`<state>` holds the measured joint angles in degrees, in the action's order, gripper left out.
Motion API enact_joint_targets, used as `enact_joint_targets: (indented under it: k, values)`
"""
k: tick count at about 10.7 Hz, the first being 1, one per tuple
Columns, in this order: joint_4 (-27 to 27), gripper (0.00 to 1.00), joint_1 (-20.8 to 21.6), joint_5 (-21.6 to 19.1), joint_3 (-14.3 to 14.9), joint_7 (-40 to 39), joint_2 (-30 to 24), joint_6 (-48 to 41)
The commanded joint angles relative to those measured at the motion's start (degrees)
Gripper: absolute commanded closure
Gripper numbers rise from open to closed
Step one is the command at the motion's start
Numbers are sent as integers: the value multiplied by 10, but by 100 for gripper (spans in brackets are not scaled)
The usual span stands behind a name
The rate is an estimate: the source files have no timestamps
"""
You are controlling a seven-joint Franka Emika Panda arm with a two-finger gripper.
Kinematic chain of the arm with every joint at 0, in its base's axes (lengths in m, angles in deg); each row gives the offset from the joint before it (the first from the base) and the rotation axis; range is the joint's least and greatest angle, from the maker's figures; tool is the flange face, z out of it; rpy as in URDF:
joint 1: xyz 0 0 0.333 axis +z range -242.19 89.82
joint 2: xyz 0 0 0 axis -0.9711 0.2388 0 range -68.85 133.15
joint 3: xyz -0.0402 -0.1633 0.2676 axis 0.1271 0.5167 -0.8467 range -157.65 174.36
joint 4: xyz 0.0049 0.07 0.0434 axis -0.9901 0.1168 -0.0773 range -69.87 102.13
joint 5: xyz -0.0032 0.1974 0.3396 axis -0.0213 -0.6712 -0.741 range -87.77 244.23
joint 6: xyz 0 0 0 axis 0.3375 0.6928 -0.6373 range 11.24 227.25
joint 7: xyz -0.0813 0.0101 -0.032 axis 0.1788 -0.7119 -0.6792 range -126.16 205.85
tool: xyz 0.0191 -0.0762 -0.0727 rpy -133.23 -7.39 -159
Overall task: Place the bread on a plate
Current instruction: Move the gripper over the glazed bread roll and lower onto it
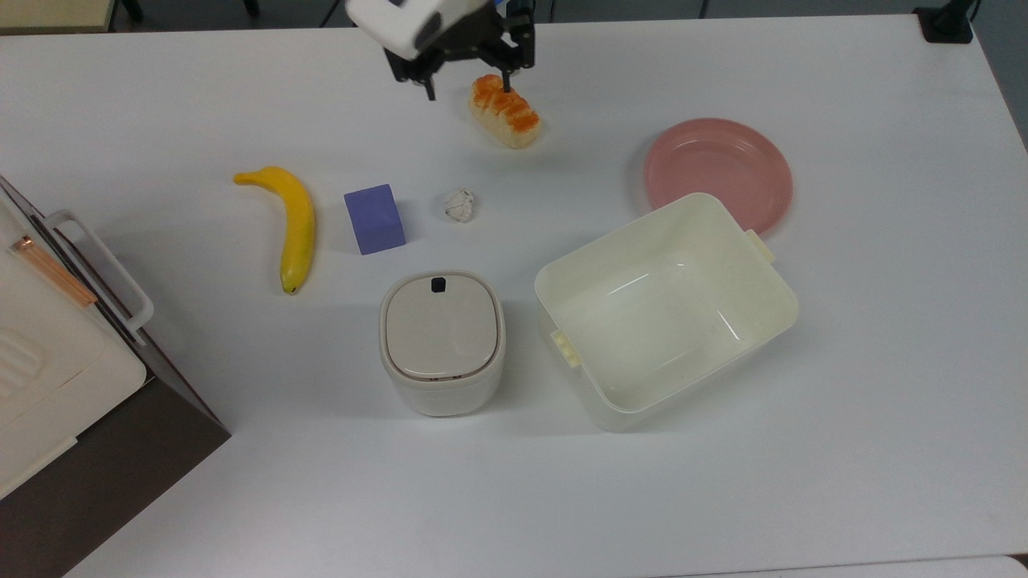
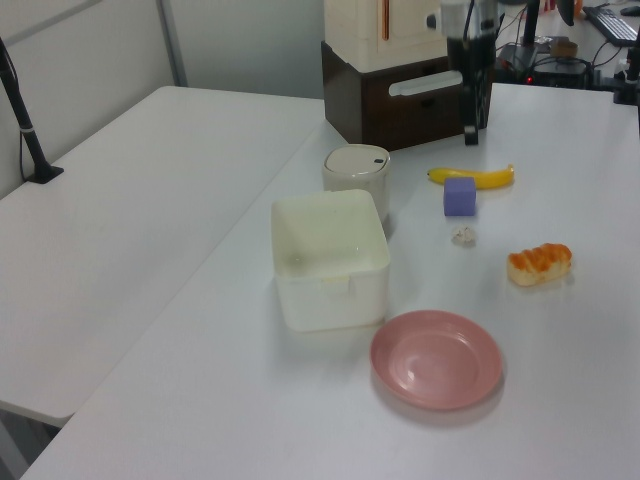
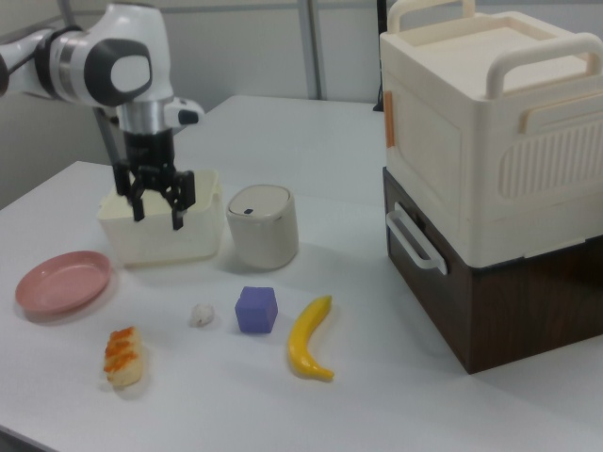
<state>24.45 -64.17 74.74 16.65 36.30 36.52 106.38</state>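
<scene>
The bread (image 1: 504, 111), a small cream loaf with an orange-brown top, lies on the white table near the far edge in the top view. It is also seen in the left view as the bread (image 2: 540, 263) and the right view as the bread (image 3: 122, 356). The pink plate (image 1: 717, 172) sits empty to the top view's right of it, half tucked behind the tub; the plate (image 2: 437, 358) and plate (image 3: 61, 281) show elsewhere. My gripper (image 1: 468, 84) hangs open above the table, just to the top view's left of the bread, holding nothing. The gripper (image 3: 157, 215) is well off the surface; gripper (image 2: 471, 135) is edge-on.
A cream tub (image 1: 665, 309) stands beside the plate. A lidded cream container (image 1: 442, 341), purple block (image 1: 374, 218), paper ball (image 1: 458, 205) and banana (image 1: 293, 225) lie mid-table. A big cream and brown appliance (image 1: 48, 345) fills the top view's lower left corner.
</scene>
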Motion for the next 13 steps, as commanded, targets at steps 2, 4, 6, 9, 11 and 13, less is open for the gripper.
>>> enact_joint_targets:
  k: [2,4,6,9,11,13]
  values:
    - [73,16,29,16,5,-104,-27,3]
    - [117,16,41,28,4,-141,-49,3]
    - [181,16,66,52,5,-180,-74,10]
    - [265,16,103,70,5,-192,-91,81]
    - [327,17,122,81,5,-177,-103,159]
    - [371,17,129,117,4,-154,-102,228]
